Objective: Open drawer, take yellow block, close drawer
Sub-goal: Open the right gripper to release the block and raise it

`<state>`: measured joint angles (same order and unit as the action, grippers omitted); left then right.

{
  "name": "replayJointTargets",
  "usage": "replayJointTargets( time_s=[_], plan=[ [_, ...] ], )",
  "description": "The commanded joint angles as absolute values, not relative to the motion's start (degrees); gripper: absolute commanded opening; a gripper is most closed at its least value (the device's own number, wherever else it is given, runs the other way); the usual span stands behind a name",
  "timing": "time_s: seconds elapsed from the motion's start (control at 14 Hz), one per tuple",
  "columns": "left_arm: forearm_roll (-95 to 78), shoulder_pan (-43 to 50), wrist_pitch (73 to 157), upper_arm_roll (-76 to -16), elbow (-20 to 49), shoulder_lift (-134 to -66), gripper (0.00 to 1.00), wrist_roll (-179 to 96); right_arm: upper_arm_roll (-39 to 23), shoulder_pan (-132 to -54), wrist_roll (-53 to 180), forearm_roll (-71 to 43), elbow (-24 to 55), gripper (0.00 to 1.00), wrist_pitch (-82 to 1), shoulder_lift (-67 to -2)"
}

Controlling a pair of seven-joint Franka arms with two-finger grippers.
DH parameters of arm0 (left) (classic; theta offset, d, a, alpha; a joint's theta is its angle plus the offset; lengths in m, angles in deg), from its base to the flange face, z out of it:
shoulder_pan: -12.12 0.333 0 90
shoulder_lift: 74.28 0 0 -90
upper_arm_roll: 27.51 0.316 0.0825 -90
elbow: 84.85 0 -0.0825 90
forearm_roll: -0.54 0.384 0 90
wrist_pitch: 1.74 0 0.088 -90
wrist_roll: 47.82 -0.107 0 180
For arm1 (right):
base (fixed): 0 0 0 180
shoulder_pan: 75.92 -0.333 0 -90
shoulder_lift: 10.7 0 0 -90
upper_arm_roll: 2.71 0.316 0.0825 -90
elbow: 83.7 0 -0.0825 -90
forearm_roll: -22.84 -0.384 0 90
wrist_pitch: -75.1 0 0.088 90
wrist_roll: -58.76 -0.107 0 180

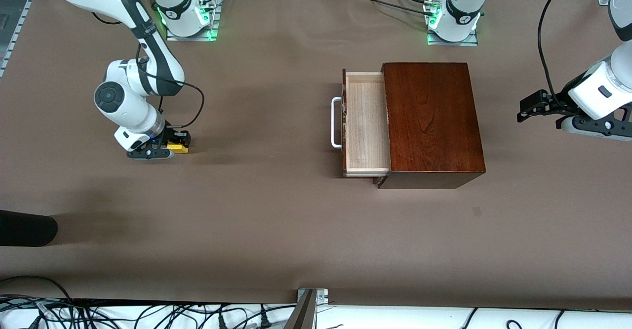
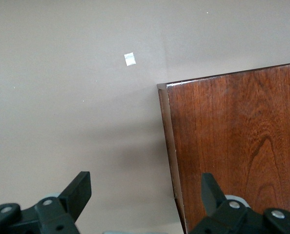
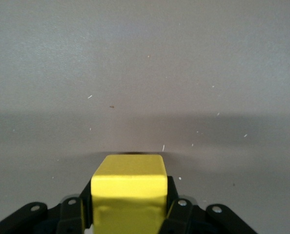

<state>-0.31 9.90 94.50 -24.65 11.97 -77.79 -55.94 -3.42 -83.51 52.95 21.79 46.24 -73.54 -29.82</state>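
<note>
The yellow block (image 1: pixel 178 146) (image 3: pixel 129 192) sits between the fingers of my right gripper (image 1: pixel 173 147) (image 3: pixel 129 204), which is shut on it. It is down at the brown table surface near the right arm's end; whether the block touches the table I cannot tell. The drawer (image 1: pixel 364 121) stands pulled out of the dark wooden box (image 1: pixel 432 116) (image 2: pixel 233 146), its pale interior bare and its white handle (image 1: pixel 335 121) facing the right arm's end. My left gripper (image 1: pixel 531 107) (image 2: pixel 145 187) hangs open and empty in the air by the box's end toward the left arm.
A black rounded object (image 1: pixel 24 227) juts in at the table's edge, nearer to the front camera than the right gripper. A small white scrap (image 2: pixel 129 59) lies on the table beside the box. Cables run along the front edge.
</note>
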Motion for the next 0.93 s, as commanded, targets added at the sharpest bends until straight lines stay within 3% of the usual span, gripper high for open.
replayJointTargets(
  time_s=[0.0,0.14,0.21,0.28,0.36,0.43,0.64,0.85],
  plan=[
    [-0.6,10.3,94.4,-25.1,11.0,-78.1,1.00,-57.2,-2.8,-83.0,50.8,22.9,46.5,0.00,-74.2,-30.1],
    [-0.7,10.4,94.2,-25.1,11.0,-78.1,1.00,-57.3,-2.8,-82.9,50.7,22.9,46.5,0.00,-74.5,-30.6],
    [-0.7,10.3,94.1,-25.1,11.0,-78.0,1.00,-57.2,-2.8,-83.0,50.7,22.9,46.5,0.17,-74.8,-30.8],
    [-0.7,10.3,94.1,-25.1,11.0,-77.9,1.00,-57.2,-2.7,-83.0,50.7,22.9,46.5,0.43,-74.8,-30.8],
    [-0.7,10.2,94.1,-25.1,11.0,-77.9,1.00,-57.2,-2.6,-83.0,50.7,22.9,46.5,0.84,-74.5,-30.3],
    [-0.7,10.2,94.1,-25.1,11.0,-77.9,1.00,-57.2,-2.6,-83.0,50.7,22.9,46.5,1.00,-74.2,-29.6],
    [-0.7,9.8,93.8,-25.3,11.0,-77.6,1.00,-57.1,-2.5,-82.9,51.1,22.9,45.3,1.00,-74.1,-27.4],
    [-0.5,9.7,93.2,-28.0,8.9,-77.5,1.00,-56.6,-2.5,-82.9,51.7,22.9,40.6,1.00,-66.9,-23.5]
  ],
)
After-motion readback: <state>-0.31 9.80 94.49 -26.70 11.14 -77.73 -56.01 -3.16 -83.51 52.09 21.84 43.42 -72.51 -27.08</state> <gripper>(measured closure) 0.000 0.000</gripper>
